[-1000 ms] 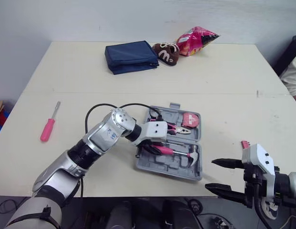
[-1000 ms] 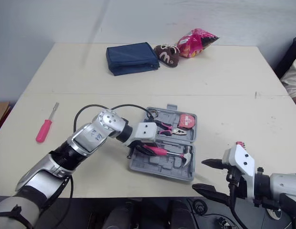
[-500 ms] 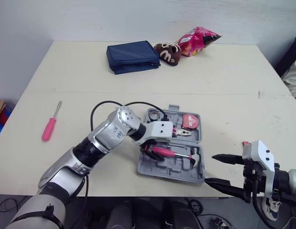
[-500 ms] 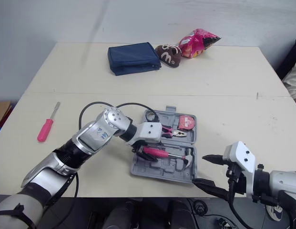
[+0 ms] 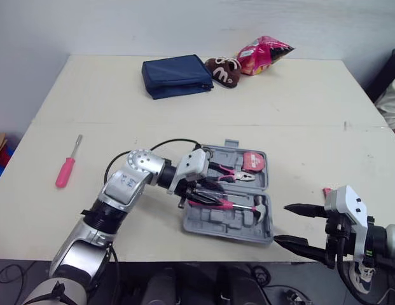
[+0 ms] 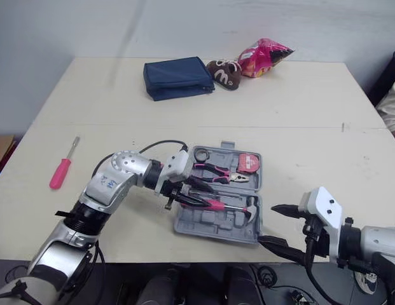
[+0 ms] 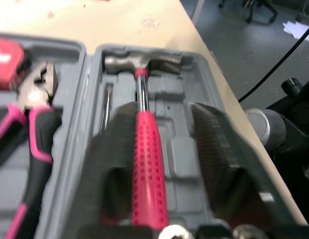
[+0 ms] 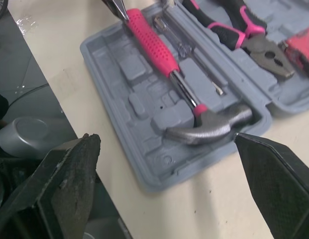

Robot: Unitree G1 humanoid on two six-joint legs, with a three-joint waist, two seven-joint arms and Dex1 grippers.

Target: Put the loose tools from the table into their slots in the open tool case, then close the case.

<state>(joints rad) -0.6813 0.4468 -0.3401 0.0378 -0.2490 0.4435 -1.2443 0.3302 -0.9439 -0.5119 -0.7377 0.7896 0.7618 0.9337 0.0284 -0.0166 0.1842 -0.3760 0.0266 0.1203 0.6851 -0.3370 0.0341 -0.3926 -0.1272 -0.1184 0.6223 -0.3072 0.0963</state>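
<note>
You've got a big cream table with a plain pale wall right behind it (there's a seam running straight across the tabletop). The left wrist view catches grey floor past the edge.

table | tool case front | screwdriver left | blue pouch, brown plush, pink bag back

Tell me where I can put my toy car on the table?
Plenty of bare table between the blue pouch and the tool case, and right of the case beyond the right gripper. It is crowded at the case, where the left gripper reaches in.
</note>
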